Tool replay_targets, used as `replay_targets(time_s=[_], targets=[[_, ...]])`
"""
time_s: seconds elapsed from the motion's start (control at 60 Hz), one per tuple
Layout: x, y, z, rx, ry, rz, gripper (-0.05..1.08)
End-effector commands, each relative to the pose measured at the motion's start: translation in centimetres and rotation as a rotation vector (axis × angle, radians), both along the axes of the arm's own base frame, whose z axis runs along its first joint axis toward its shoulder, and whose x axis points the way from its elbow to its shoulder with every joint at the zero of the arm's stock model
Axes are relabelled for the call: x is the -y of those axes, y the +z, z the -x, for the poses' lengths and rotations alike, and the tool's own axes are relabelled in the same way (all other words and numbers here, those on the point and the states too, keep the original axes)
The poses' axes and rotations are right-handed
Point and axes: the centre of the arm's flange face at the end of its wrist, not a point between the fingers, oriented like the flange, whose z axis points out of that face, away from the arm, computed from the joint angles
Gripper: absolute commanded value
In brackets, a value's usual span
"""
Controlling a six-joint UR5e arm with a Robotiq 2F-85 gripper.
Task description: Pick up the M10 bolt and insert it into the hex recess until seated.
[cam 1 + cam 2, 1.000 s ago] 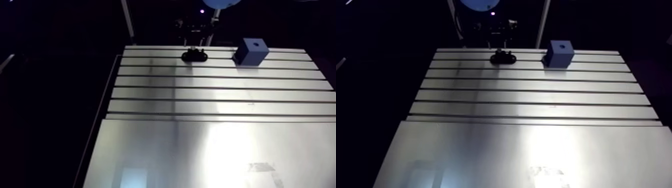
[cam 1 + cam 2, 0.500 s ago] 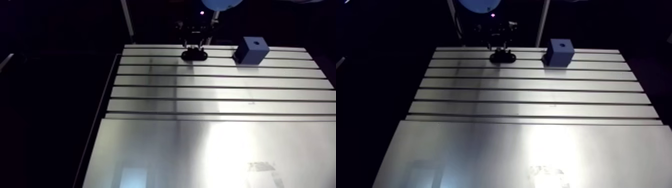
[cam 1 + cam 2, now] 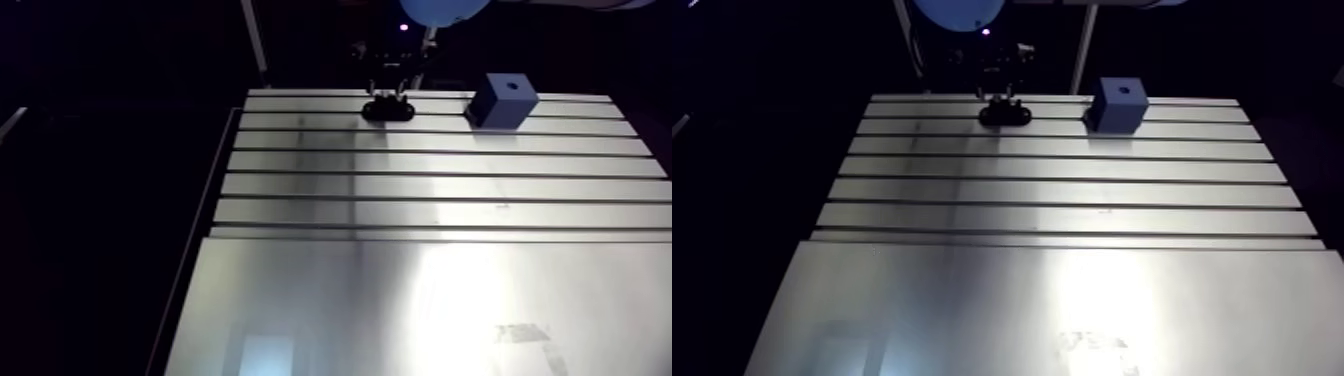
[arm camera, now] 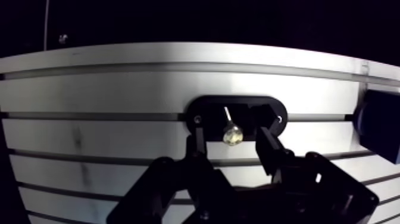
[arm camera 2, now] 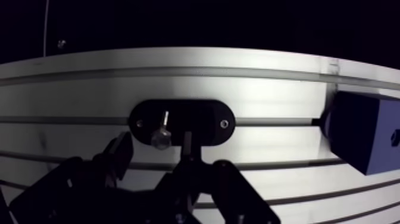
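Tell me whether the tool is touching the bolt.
Apart. In the wrist view the bolt stands in the black holder between the fingers of the open tool, a clear gap on each side.

**Colour rundown: silver, black, blue**

The table is pale silver aluminium. It's striped across with thin dark slots in the upper half of the arm view and plain brushed metal lower down. The oval plate is matte black and the bolt is shiny silver-grey. The block at upper right is solid blue with a dark hole on top. The gripper is black, and the joint cap at the top edge is light blue.
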Motion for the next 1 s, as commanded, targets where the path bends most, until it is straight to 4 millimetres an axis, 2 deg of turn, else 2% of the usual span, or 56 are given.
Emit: replay_targets(time_s=[0.017, 1.0], targets=[[0.17, 0.00, 0.02, -0.025, 0.000, -0.005, 0.47], [-0.06, -0.45, -0.31, -0.014, -0.004, -0.018, 0.51]])
